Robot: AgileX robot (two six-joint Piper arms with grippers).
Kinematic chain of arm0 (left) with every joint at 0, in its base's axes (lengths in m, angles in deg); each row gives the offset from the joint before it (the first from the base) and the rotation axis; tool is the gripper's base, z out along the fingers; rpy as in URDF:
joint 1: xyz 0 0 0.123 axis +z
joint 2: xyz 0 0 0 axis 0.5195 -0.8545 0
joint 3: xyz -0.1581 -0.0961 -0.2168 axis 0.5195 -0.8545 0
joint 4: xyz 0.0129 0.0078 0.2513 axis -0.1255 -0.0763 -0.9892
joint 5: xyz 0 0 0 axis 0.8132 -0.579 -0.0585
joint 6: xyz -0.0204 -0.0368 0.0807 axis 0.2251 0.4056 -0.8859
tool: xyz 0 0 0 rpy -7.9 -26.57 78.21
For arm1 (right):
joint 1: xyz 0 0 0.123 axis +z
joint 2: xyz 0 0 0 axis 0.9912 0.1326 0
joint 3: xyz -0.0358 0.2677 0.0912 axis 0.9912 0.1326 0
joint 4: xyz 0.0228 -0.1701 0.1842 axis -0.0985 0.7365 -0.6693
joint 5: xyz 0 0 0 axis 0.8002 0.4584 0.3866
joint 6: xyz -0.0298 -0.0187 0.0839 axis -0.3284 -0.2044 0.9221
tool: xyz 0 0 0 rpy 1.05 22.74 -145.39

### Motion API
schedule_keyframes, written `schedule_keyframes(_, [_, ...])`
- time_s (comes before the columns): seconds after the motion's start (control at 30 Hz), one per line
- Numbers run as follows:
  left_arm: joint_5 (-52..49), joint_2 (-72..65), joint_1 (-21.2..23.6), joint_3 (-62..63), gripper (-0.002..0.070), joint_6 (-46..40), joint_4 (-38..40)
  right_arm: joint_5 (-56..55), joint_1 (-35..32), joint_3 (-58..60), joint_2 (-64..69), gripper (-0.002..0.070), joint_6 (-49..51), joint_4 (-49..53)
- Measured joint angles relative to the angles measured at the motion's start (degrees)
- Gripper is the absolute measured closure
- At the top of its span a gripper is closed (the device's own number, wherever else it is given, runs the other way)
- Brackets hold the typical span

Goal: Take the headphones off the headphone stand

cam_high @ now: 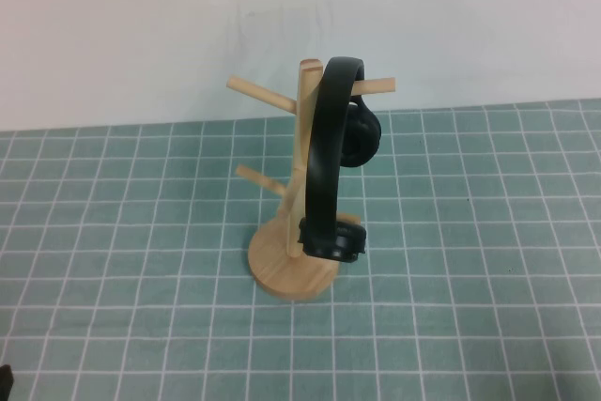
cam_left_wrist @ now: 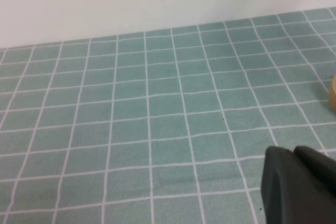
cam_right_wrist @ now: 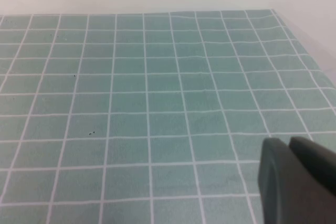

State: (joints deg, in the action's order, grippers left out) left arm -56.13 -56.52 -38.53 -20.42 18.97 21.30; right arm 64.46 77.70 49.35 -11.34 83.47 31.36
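Observation:
The black headphones (cam_high: 331, 152) hang on the light wooden headphone stand (cam_high: 293, 260) in the middle of the table. Their headband loops over the stand's top right peg. One earcup rests by the round base and the other sits up to the right of the post. My left gripper (cam_left_wrist: 293, 150) is shut and empty, low over the mat, well to the left of the stand. Only an edge of the stand's base (cam_left_wrist: 333, 94) shows in the left wrist view. My right gripper (cam_right_wrist: 289, 141) is shut and empty over bare mat. The stand is out of the right wrist view.
A green mat with a white grid (cam_high: 141, 260) covers the table. A white wall (cam_high: 141, 25) stands behind it. A dark bit of my left arm (cam_high: 5, 380) shows at the near left corner in the high view.

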Motion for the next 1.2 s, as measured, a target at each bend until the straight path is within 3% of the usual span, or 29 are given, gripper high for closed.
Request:
schedule_keyframes(0.97, [0.0,0.0,0.0,0.0,0.0681,0.0,0.0,-0.5,0.0,0.0,0.0,0.0685,0.0,0.0])
schedule_keyframes(1.07, [0.0,0.0,0.0,0.0,0.0681,0.0,0.0,-4.1,0.0,0.3,0.0,0.0685,0.0,0.0])
schedule_keyframes(1.2, [0.0,0.0,0.0,0.0,0.0681,0.0,0.0,-17.2,0.0,0.3,0.0,0.0685,0.0,0.0])
